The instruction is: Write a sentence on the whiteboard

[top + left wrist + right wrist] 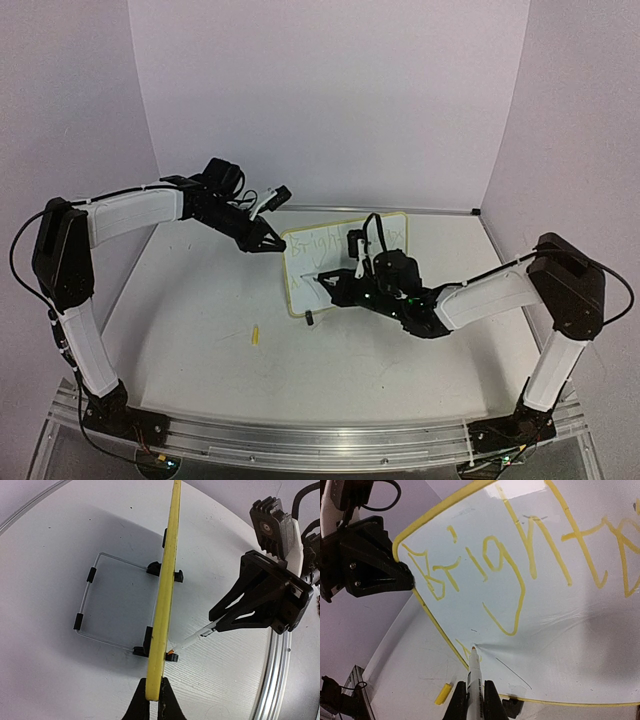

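Top external: one whiteboard (300, 295) stands just right of centre on the tabletop (190, 300). Two arms meet at it, and one yellow cap (255, 335) lies to its lower left. The board is white with a thin yellow rim, propped upright on one wire stand (100, 600). The sentence (495, 570) is yellow handwriting: one line starting "Bright", and a short stroke beneath it at the lower left. The left fingers (142, 707) are clenched on the board's rim. The right fingers (491, 702) grasp one marker (474, 672), its tip at the board's face by that lower stroke.
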### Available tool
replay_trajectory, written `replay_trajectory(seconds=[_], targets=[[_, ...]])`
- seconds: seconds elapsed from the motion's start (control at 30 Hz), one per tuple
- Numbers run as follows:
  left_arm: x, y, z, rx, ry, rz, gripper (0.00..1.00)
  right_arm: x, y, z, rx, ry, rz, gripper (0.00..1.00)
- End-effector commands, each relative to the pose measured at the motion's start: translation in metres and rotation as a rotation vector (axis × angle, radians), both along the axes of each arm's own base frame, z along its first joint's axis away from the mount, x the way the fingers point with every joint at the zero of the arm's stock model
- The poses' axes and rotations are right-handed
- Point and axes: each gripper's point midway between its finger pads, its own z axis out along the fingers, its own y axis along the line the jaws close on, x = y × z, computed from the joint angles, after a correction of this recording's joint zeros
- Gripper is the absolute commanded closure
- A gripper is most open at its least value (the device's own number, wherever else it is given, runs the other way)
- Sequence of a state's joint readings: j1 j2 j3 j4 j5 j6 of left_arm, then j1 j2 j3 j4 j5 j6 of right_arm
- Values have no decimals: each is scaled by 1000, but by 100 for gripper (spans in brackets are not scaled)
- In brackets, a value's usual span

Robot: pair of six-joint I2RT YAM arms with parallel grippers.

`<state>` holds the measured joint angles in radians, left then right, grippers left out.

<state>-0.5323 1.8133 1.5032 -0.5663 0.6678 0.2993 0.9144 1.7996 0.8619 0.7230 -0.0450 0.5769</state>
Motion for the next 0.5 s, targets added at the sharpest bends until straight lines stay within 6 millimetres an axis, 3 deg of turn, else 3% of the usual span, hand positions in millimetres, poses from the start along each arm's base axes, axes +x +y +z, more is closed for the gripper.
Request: replay_trajectory(seconds=[0.0, 0.47], targets=[[-1, 1, 20, -11, -79, -10, 100, 0, 13, 38, 63, -75, 61, 100], [0, 1, 18, -7, -77, -9, 100, 13, 10, 12, 6, -8, -18, 100]])
